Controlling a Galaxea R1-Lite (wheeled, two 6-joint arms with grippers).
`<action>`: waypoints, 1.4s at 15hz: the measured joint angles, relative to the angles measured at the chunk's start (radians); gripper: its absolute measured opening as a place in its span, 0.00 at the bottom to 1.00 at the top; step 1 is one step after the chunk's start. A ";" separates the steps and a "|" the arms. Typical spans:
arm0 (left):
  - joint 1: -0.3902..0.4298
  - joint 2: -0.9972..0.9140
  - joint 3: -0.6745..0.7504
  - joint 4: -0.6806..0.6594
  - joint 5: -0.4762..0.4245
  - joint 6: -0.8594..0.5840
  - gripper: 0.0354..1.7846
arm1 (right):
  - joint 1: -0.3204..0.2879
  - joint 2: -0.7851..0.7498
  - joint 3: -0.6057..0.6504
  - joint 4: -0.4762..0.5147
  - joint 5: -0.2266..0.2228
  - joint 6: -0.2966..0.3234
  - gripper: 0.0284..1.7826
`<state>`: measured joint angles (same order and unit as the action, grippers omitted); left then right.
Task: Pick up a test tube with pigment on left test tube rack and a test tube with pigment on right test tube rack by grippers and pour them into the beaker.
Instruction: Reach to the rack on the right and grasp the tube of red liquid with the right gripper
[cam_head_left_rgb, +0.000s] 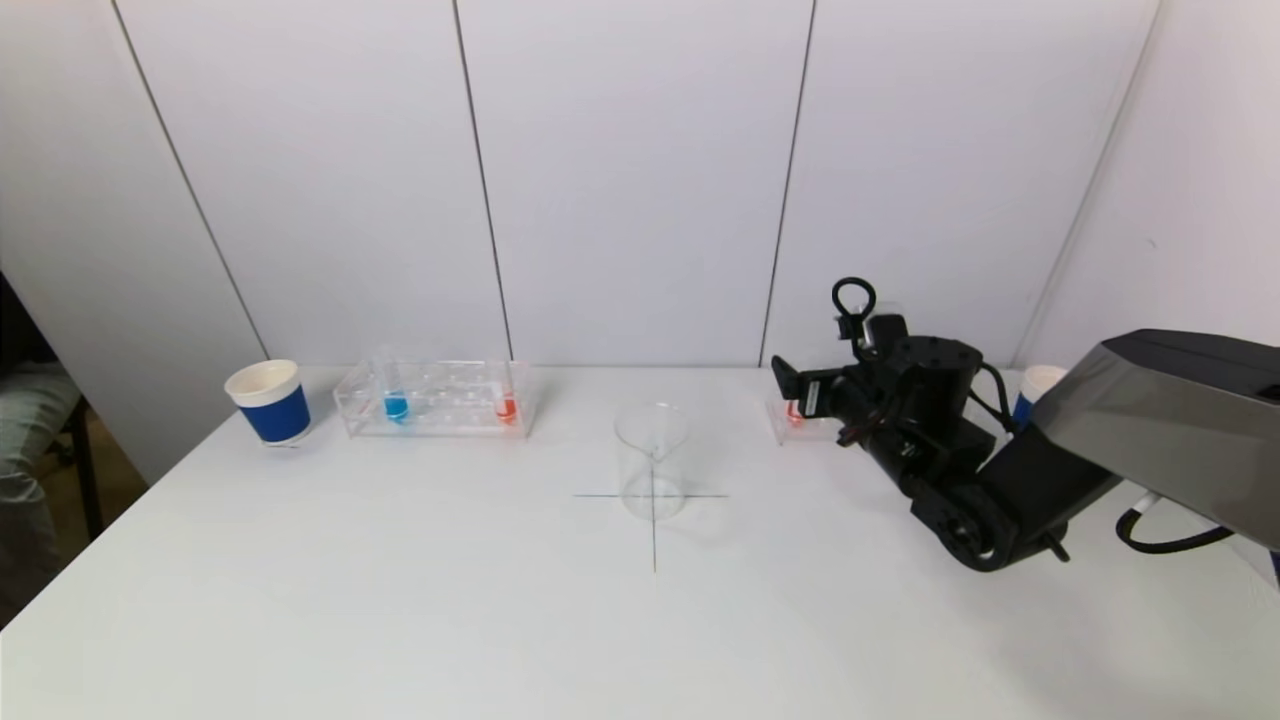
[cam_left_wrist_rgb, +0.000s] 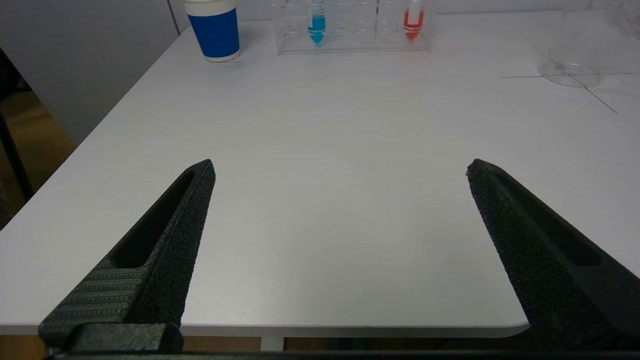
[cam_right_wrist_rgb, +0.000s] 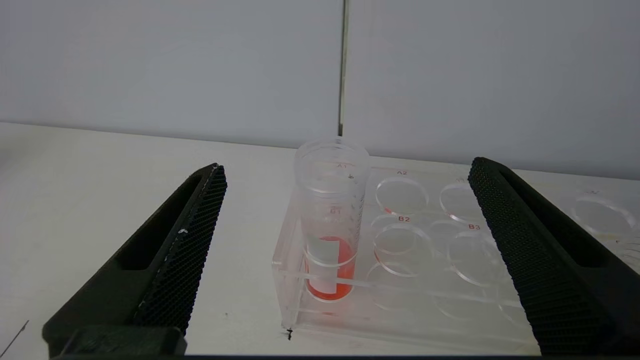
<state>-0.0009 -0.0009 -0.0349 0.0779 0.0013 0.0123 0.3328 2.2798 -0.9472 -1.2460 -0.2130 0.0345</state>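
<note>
Directly ahead of the wide-open, empty right gripper (cam_right_wrist_rgb: 345, 170) stands the red test tube (cam_right_wrist_rgb: 330, 225).

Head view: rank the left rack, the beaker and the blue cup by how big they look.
1. left rack, clearly widest.
2. beaker and blue cup: about alike; the beaker stands nearer the camera, so no firm ranking.

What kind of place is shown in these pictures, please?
Probably a lab-style test bench: a white table with clear test tube racks holding coloured liquid, and an empty glass beaker standing on a marked cross.
</note>
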 joint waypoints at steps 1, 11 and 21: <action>0.000 0.000 0.000 0.000 0.000 0.000 0.99 | 0.001 0.004 -0.004 0.000 0.000 0.000 0.99; 0.000 0.000 0.000 0.000 0.000 0.000 0.99 | 0.014 0.044 -0.016 -0.009 -0.003 0.002 0.99; 0.000 0.000 0.000 0.000 0.000 -0.001 0.99 | 0.008 0.060 -0.018 -0.015 -0.016 0.012 0.99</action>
<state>-0.0009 -0.0009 -0.0351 0.0774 0.0009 0.0115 0.3411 2.3396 -0.9649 -1.2609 -0.2285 0.0466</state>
